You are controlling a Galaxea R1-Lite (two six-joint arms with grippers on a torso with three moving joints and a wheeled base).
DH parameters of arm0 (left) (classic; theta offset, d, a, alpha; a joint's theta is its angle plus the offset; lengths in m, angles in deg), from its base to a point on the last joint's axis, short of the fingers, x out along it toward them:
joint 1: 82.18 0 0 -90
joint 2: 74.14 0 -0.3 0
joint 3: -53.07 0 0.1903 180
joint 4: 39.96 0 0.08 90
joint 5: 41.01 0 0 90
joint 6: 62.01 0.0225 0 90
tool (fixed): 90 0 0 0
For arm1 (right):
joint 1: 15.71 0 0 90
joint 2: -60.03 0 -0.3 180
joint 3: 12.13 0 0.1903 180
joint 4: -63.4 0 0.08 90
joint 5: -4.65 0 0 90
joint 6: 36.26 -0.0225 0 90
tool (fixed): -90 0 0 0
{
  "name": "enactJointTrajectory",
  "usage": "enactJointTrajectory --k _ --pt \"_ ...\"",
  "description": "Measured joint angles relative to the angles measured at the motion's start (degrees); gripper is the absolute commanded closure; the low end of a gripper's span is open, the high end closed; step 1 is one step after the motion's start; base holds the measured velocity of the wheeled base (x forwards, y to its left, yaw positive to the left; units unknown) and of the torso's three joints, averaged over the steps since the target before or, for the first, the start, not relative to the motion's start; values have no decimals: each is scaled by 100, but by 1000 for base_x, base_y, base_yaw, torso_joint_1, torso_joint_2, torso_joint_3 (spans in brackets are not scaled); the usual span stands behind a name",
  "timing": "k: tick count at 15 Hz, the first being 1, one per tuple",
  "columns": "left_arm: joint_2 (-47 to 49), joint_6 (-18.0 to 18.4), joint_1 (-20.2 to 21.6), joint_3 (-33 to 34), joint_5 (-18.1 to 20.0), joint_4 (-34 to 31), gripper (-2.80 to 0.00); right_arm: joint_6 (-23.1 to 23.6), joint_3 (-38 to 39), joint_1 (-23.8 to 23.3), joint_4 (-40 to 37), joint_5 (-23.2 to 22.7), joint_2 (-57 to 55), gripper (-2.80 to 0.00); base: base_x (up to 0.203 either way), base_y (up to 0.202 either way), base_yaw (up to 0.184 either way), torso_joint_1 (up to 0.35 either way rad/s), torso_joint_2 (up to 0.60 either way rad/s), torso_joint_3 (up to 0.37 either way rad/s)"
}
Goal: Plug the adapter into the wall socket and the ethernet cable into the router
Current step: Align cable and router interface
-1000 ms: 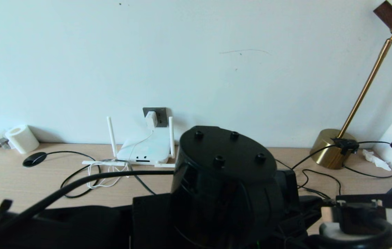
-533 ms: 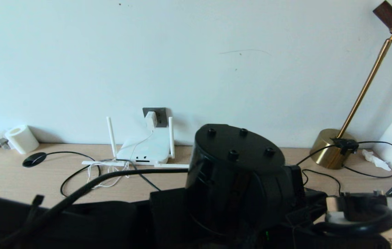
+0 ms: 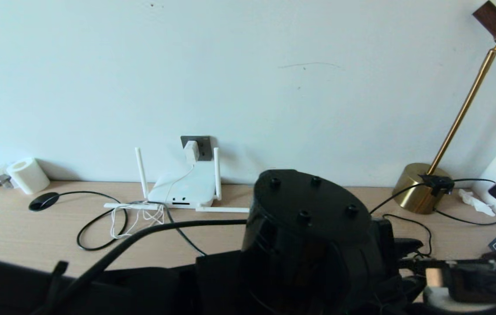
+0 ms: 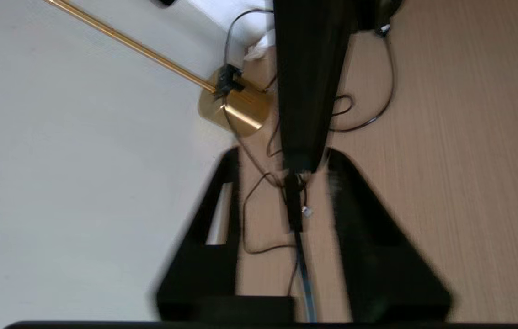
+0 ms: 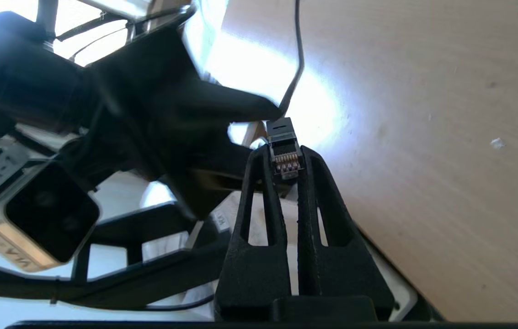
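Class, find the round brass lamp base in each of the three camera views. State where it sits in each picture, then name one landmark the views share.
Head view: brass lamp base on the far right of the desk, against the wall.
Left wrist view: upper middle, where desk meets wall.
Right wrist view: not in it.
Shared landmark: the pale wooden desk.
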Motion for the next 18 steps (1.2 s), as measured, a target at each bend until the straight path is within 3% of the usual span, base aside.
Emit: enactJointTrajectory --k 3,7,10,14,18 --pt "-145 174 11 303 -14 356 -280 -379 28 -16 1 209 -9 0 0 0 0 0 0 0" --pt "-415 287 250 724 39 809 -280 -1752 -365 -97 13 229 -82 0 0 0 0 0 0 0" --pt "-542 336 971 821 690 1133 -280 -3116 -1123 -149 17 123 -506 0 0 0 0 0 0 0" --pt "-419 454 1947 733 1833 1847 -280 -4289 -2068 -163 -37 -387 -1385 0 0 0 0 0 0 0" --pt "-319 802 2211 628 2717 2119 -280 -4551 -2273 -119 -51 -628 -1731 0 0 0 0 0 0 0"
